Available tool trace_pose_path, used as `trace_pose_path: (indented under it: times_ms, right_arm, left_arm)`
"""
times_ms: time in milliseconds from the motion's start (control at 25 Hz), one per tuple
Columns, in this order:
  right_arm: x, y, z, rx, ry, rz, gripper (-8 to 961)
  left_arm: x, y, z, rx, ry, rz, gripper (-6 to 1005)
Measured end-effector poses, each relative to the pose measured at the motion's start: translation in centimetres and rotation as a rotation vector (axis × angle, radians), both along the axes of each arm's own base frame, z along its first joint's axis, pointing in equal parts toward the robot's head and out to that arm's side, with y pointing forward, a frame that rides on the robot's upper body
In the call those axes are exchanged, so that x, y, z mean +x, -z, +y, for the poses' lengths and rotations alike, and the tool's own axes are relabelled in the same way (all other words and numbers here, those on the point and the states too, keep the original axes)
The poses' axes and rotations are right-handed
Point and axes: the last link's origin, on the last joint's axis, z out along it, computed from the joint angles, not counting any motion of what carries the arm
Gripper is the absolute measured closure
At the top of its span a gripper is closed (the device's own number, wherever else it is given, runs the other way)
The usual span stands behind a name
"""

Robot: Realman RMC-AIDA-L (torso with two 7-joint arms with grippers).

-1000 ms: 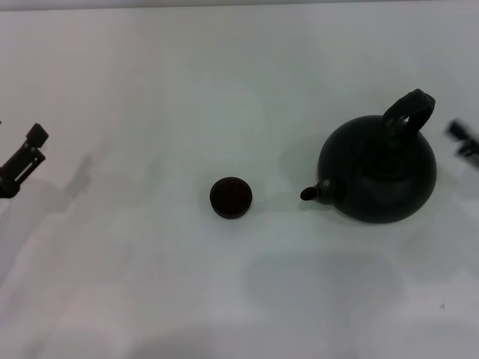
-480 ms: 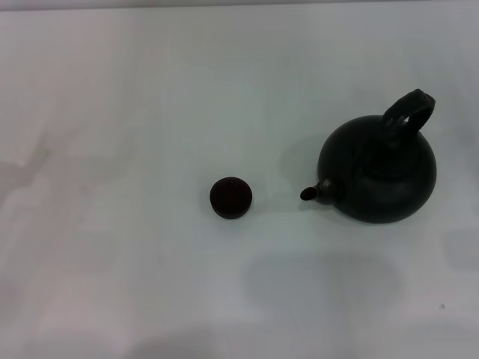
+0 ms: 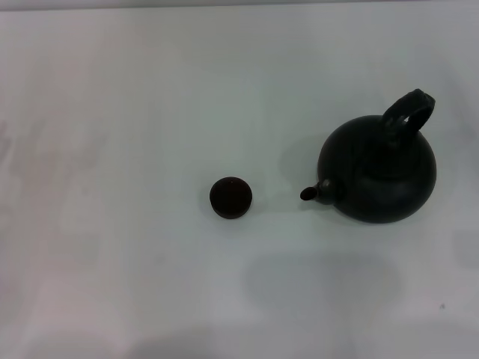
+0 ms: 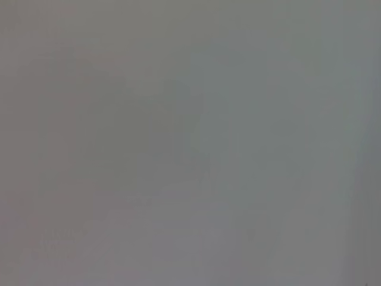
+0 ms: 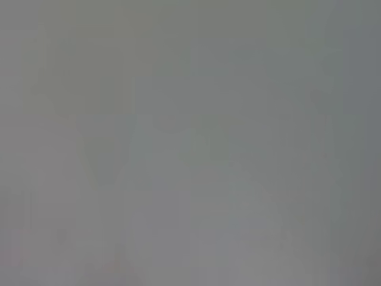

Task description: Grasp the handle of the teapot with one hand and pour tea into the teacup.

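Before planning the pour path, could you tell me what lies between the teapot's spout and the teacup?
Nothing: in the head view, only bare white table separates the teacup from the spout of the teapot. Neither gripper is in view.

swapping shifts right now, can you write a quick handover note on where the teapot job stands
Grippers: neither the left nor the right is in any view; both wrist views show only plain grey surface.
Things: the teapot stands upright on the robot's right of the white table, its handle free, its spout aimed at the teacup. The teacup sits near the middle, apart from the teapot.
Done: both arms have drawn back from the table; whether the teacup holds tea cannot be told.
Left: nothing more.
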Motion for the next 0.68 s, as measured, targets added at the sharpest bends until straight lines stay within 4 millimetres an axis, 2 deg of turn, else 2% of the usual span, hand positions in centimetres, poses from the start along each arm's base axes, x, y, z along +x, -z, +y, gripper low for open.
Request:
trace_pose_path:
  times_ms: [680]
  right_arm:
    - [-1.8, 0.1, 2.6, 0.024, -0.072, -0.020, 79]
  left_arm:
    - [0.4, -1.0, 1.2, 0.013, 0.024, 0.053, 137]
